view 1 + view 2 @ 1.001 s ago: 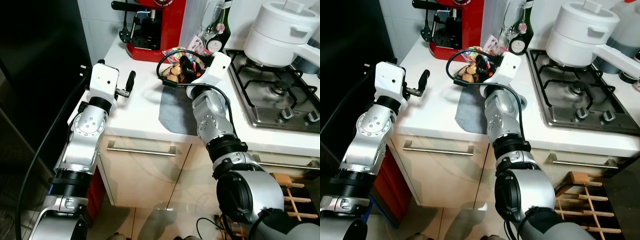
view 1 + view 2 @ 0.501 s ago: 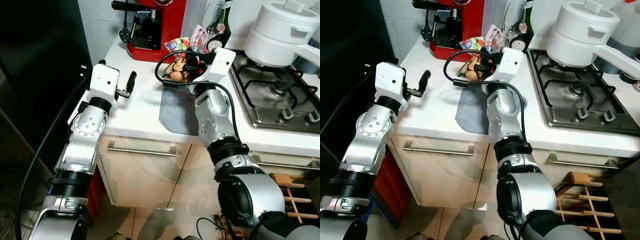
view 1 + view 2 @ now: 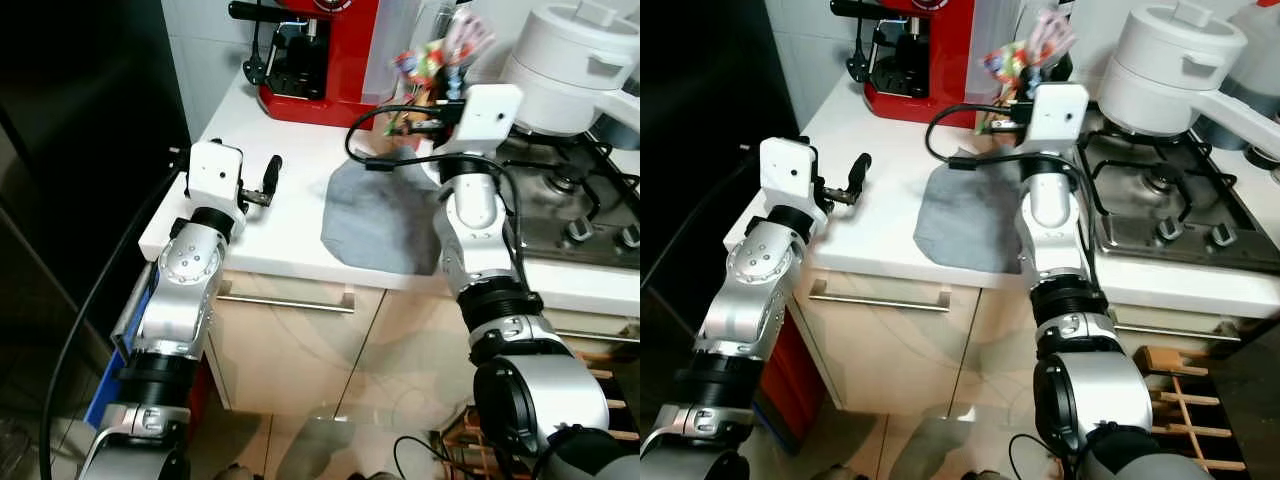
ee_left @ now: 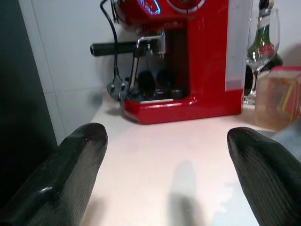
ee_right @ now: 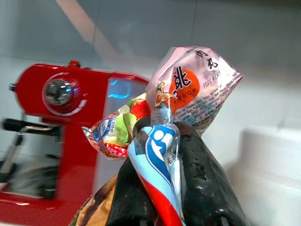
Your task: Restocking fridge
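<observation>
Right wrist view: right claw grips snack packets, one reading "PORK MEAT".

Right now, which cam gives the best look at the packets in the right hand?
Right wrist view: the packets sit close up, pinched between the right hand's fingers, print legible. Both eye views show them small and blurred, raised above the counter by the red coffee machine. Left wrist view shows the machine and counter.

A red coffee machine, grey cloth and white pot occupy the counter.
</observation>
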`<state>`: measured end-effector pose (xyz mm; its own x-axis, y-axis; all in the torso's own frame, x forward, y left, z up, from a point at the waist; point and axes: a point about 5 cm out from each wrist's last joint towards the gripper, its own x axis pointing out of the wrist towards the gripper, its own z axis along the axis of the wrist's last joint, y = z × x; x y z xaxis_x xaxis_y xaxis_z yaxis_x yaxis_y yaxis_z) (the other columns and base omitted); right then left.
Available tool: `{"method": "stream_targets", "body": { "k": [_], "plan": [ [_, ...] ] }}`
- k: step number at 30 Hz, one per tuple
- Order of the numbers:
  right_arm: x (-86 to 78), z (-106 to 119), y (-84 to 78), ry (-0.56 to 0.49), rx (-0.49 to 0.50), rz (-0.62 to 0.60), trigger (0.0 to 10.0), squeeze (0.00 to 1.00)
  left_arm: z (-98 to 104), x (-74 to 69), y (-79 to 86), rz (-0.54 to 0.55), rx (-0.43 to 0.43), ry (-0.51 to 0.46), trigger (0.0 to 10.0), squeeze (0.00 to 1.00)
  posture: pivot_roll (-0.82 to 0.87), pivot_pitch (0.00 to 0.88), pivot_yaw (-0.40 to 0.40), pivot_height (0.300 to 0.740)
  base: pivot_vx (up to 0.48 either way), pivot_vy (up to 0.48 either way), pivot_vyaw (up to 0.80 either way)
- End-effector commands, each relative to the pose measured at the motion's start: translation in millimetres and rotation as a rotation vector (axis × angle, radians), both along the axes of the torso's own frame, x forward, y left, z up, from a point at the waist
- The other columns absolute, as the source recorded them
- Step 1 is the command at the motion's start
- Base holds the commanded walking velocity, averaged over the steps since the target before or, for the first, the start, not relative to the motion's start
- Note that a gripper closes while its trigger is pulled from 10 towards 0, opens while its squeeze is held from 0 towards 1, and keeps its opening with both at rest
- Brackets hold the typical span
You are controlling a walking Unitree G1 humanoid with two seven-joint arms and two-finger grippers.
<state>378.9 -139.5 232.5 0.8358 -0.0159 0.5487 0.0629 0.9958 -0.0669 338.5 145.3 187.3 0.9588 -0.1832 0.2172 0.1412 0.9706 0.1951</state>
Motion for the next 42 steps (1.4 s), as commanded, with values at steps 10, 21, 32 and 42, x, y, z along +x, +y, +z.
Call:
{"method": "stream_targets", "body": {
  "k": [10, 21, 32, 42],
  "plan": [
    [-20.2, 9.5, -5.2, -0.194, -0.18, -0.149, 0.0, 0.0, 16.0, -3.2, -11.3, -0.014, -0.026, -0.09, 10.0, 0.0, 0.02, 0.0, -0.064, 0.74, 0.0, 0.0, 0.0],
    [-26.7, -11.2, -17.0, -0.18, -0.362, -0.286, 0.0, 0.0, 17.3, 0.6, -12.7, 0.002, -0.047, -0.092, 10.0, 0.0, 0.0, 0.0, -0.06, 0.74, -0.324, 0.0, 0.0],
    [-25.6, -20.4, -12.8, -0.139, -0.353, -0.272, 0.0, 0.0, 19.5, 3.8, -14.5, -0.001, -0.051, -0.1, 10.0, 0.0, -0.01, 0.0, -0.056, 0.74, -0.443, 0.0, 0.0],
    [-24.6, -39.1, -8.9, -0.033, -0.324, -0.221, 0.0, 0.0, 15.7, 3.2, -11.9, 0.007, -0.046, -0.092, 10.0, 0.0, -0.01, 0.0, -0.058, 0.74, -0.441, 0.0, 0.0]
  ]
}}
